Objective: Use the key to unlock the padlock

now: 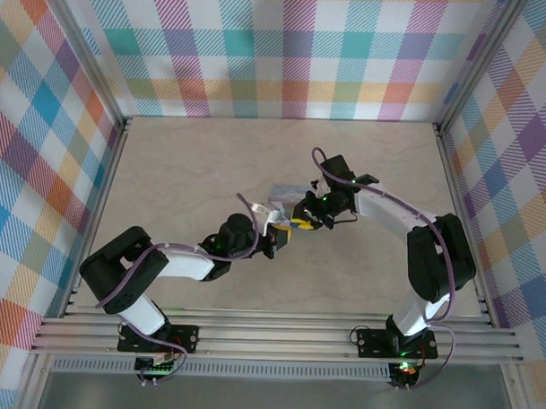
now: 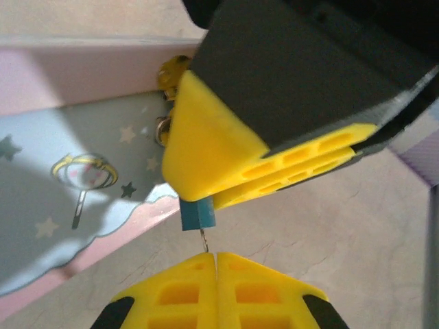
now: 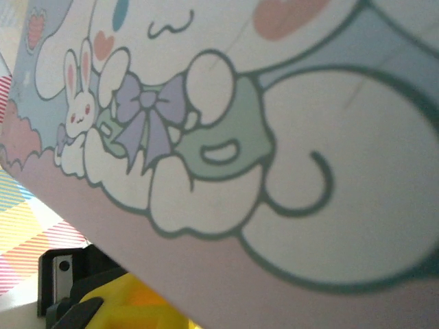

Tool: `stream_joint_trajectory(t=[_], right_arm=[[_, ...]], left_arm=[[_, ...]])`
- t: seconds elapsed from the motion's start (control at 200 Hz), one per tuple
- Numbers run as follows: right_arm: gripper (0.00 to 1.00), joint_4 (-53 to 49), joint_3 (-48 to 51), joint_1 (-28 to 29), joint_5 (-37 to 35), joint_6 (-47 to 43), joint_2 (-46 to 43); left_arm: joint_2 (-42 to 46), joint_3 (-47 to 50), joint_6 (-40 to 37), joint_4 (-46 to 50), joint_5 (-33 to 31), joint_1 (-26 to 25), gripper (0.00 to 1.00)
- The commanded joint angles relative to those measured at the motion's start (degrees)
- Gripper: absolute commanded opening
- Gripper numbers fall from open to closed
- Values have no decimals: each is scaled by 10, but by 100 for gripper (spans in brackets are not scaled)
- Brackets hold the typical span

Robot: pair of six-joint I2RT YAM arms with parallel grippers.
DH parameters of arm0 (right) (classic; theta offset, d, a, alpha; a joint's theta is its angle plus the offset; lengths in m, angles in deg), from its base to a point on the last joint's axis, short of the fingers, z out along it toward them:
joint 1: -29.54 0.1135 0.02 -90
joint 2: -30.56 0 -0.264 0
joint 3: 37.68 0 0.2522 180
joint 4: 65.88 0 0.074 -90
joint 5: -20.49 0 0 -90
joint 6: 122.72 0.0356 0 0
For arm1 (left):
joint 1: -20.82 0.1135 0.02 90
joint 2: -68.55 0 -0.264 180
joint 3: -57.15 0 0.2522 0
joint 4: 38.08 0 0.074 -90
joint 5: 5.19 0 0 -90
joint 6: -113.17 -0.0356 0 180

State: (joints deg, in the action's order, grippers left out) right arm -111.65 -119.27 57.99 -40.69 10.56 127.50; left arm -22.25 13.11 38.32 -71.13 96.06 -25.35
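Observation:
The tiny blue padlock (image 2: 198,214) hangs well above the table, and my right gripper (image 2: 204,196) is shut on its upper part with its yellow fingers (image 2: 206,137). A thin metal key (image 2: 203,241) runs from the padlock's underside down to my left gripper (image 2: 216,255), which is shut on it, fingertips pressed together. In the top view the two grippers, left (image 1: 279,237) and right (image 1: 302,221), meet tip to tip near the table's middle. How deep the key sits in the lock is hidden.
The pale blue cartoon-printed tin (image 2: 82,199) with a pink rim lies right behind the grippers; its lid (image 3: 274,137) is very close to the right wrist camera. A gold clasp (image 2: 169,74) sits on its edge. Plaid walls (image 1: 41,160) enclose the table (image 1: 194,157).

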Motion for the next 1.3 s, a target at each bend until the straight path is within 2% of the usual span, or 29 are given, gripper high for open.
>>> stream_joint_trajectory(t=[0.0, 0.11, 0.245, 0.345, 0.475, 0.795, 1.295], right_arm=[[0, -20, -3, 22, 47, 9, 0], [0, -10, 4, 21, 57, 21, -3], [0, -11, 8, 21, 52, 21, -7], [0, -15, 5, 21, 35, 16, -6], [0, -10, 1, 17, 15, 17, -6], [0, 10, 5, 7, -2, 31, -3], [0, 37, 19, -9, -26, 52, -18]], left_arm=[[25, -54, -94, -91, -36, -39, 0], [-3, -54, -59, -126, -34, -29, 0], [-71, -38, 90, -256, 49, 47, 0], [-116, -53, 148, -291, 121, 78, 0], [-135, -60, 152, -284, 151, 83, 0], [-152, -73, 151, -274, 161, 92, 0], [-126, -54, 164, -246, 166, 110, 29]])
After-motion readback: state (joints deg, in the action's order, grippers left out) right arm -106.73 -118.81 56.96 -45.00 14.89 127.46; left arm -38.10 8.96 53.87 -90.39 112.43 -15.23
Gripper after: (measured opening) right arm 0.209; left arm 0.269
